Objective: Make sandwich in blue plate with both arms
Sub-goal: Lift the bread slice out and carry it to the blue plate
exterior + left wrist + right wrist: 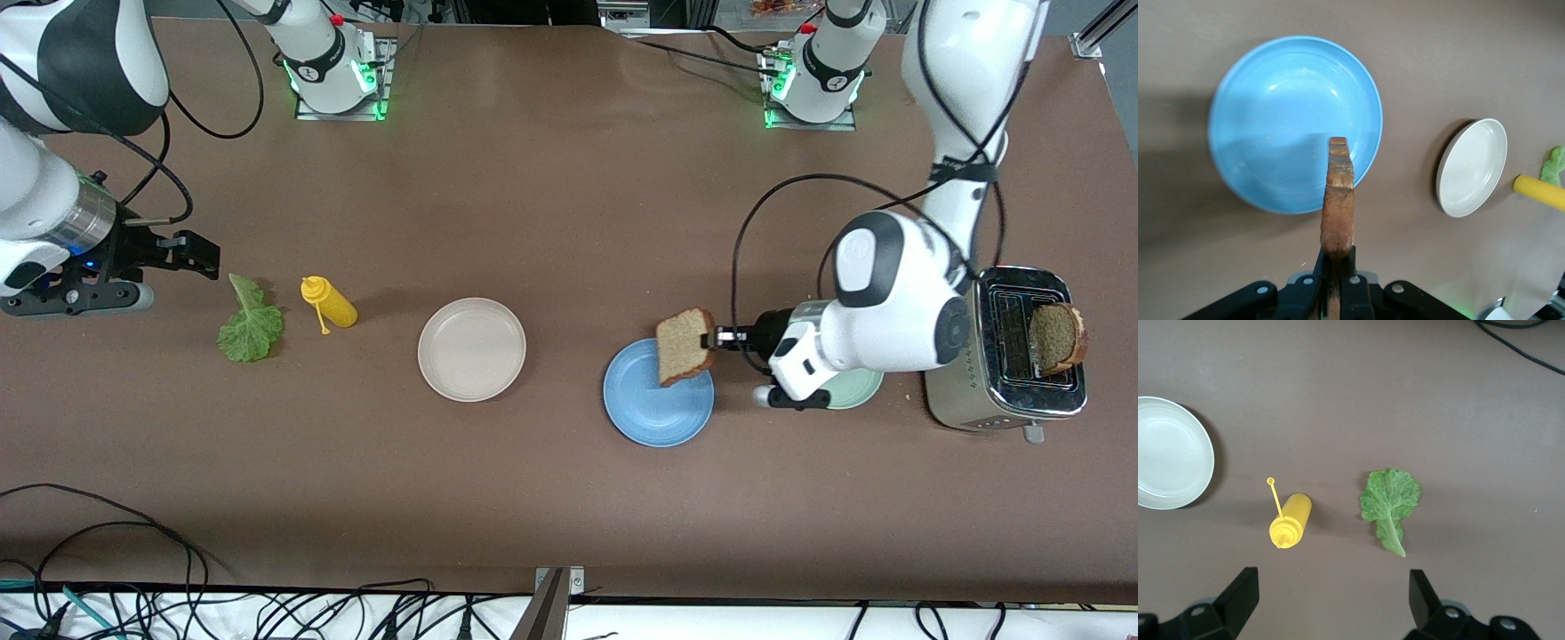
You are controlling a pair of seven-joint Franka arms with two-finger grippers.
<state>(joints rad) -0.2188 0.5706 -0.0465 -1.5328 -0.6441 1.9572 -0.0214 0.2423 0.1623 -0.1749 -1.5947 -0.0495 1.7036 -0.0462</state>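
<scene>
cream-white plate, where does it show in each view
Front view: cream-white plate mid-table, between yellow bottle and blue plate.
Left wrist view: at the right, beside the blue plate.
Right wrist view: cut by the left edge.
Shared landmark: the yellow bottle.

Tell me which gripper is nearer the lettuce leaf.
Right. The right gripper, open, hangs beside the lettuce leaf. The left gripper holds a bread slice over the blue plate, toward the left arm's end.

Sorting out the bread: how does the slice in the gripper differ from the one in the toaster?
The held slice hangs over the blue plate, pinched by the left gripper; the toaster slice stands in the toaster slot, ungripped and looking darker. Both are brown, crusted bread.
</scene>
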